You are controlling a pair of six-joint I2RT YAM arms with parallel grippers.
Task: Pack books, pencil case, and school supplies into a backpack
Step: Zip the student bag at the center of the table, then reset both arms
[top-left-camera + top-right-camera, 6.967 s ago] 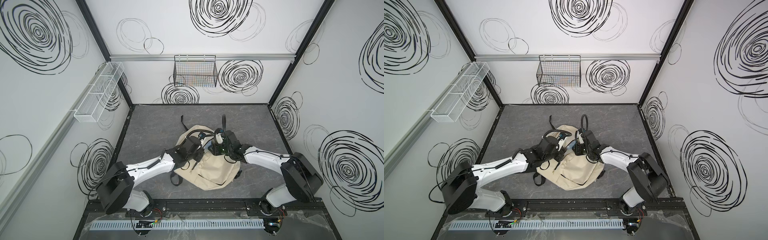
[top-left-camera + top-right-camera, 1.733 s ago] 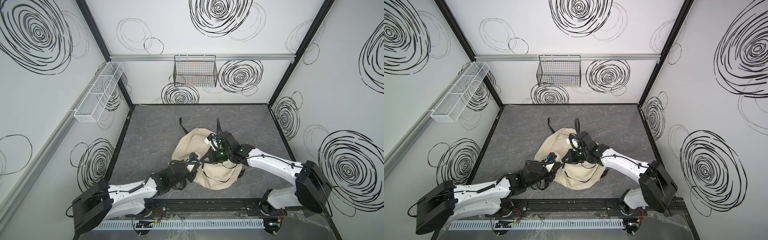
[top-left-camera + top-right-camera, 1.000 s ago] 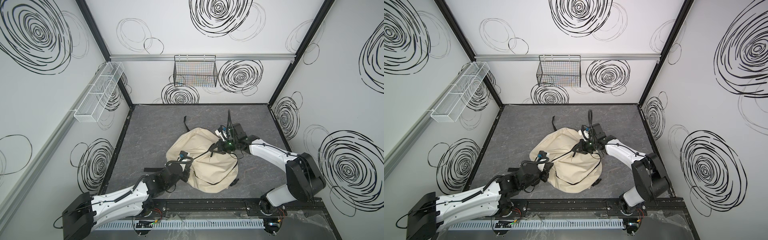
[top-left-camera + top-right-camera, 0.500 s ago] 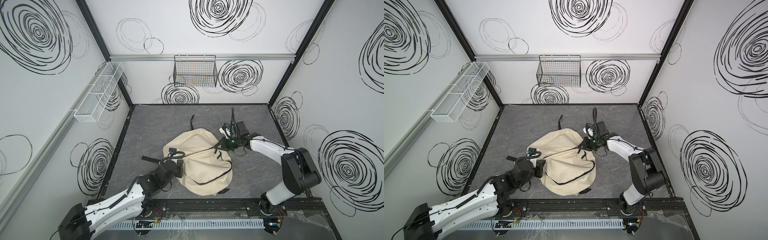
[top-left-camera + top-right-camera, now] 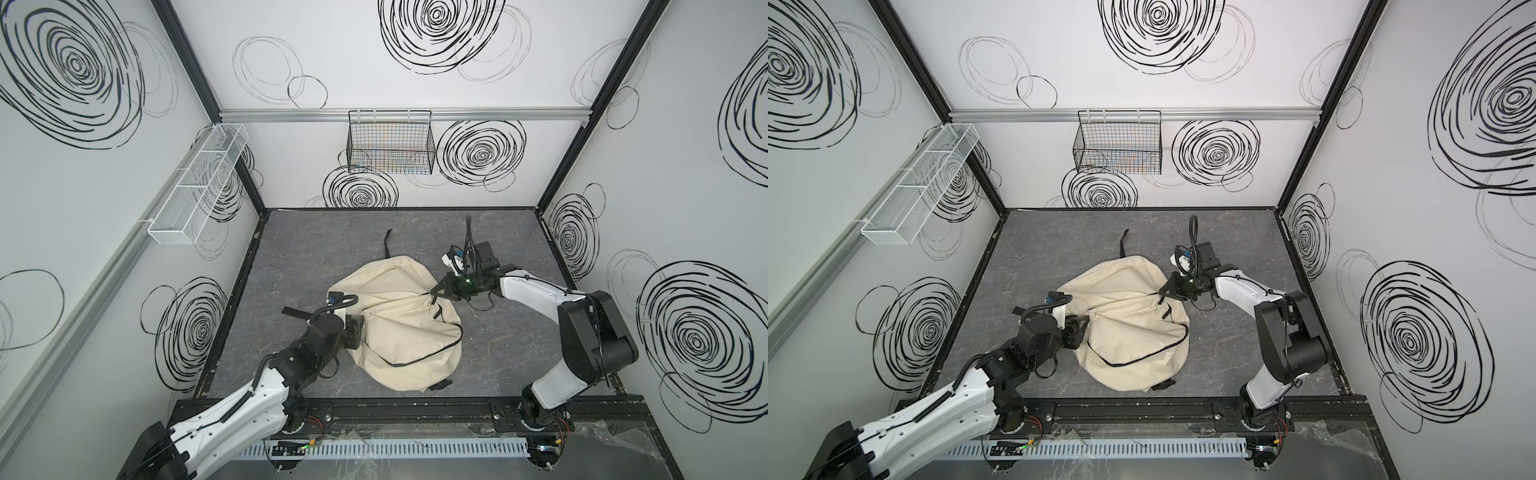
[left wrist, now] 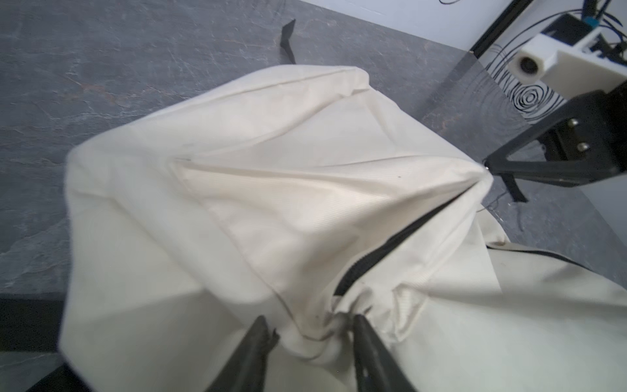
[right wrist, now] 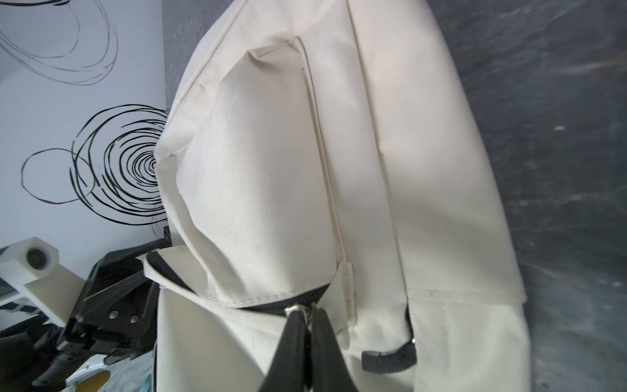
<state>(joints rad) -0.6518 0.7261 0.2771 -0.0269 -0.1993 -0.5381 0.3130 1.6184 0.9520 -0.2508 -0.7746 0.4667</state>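
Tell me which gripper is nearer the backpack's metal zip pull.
Right. The right gripper has its fingertips at the zip pull on the backpack; the left gripper sits at the zipper's far end, fingers apart around bunched fabric.

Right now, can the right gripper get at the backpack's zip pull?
Likely yes: the tips of the right gripper seem to pinch the metal zip pull, on the edge of the backpack, with nothing between. The left gripper stands open at the opposite edge, clear of it.
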